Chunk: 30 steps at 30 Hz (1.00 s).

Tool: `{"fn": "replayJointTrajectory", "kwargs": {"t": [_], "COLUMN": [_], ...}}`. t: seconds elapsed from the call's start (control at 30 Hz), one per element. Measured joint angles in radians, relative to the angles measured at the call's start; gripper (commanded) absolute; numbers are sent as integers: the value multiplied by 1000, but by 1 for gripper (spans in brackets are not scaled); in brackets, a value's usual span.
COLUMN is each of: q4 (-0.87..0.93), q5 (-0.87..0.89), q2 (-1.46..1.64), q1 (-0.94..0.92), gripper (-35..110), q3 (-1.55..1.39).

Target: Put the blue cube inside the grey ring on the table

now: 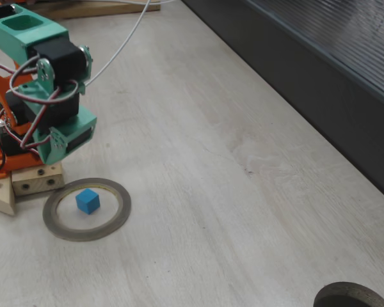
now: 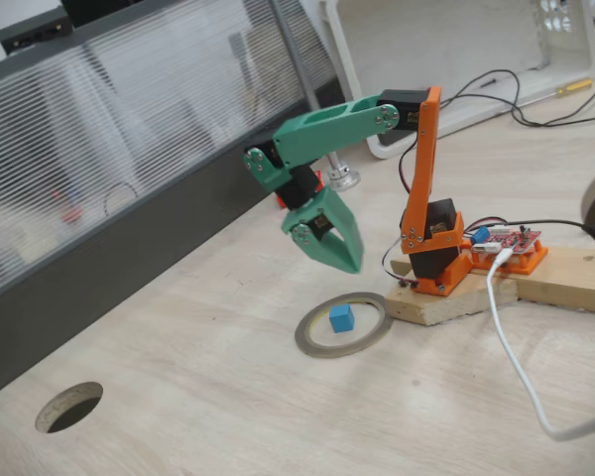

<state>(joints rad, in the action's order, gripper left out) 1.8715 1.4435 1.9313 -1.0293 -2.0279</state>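
Observation:
The small blue cube [image 1: 88,201] [image 2: 341,318] rests on the table [image 1: 243,211] [image 2: 208,397] inside the flat grey ring [image 1: 115,220] [image 2: 312,344], clear of the ring's inner edge. In both fixed views my green gripper [image 1: 56,151] [image 2: 351,264] hangs above the ring with its tips pointing down, a short way over the cube and not touching it. The fingers meet at the tips, so it is shut with nothing held.
The arm's orange base [image 2: 431,253] stands on a wooden block [image 1: 32,182] [image 2: 535,278] right beside the ring. A dark ribbed wall panel [image 1: 333,77] [image 2: 99,218] borders the table. A dark round opening [image 1: 352,297] [image 2: 69,407] lies farther off. A white cable [image 2: 521,367] trails across the table.

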Motion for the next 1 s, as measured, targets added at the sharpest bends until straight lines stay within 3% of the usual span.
{"fn": "replayJointTrajectory", "kwargs": {"t": [0.77,1.0], "q4": [-3,-92], "q5": [0,0], "q2": [-3,-3], "q1": [0,0], "gripper": [0,0], "q3": [-29,-41]}}
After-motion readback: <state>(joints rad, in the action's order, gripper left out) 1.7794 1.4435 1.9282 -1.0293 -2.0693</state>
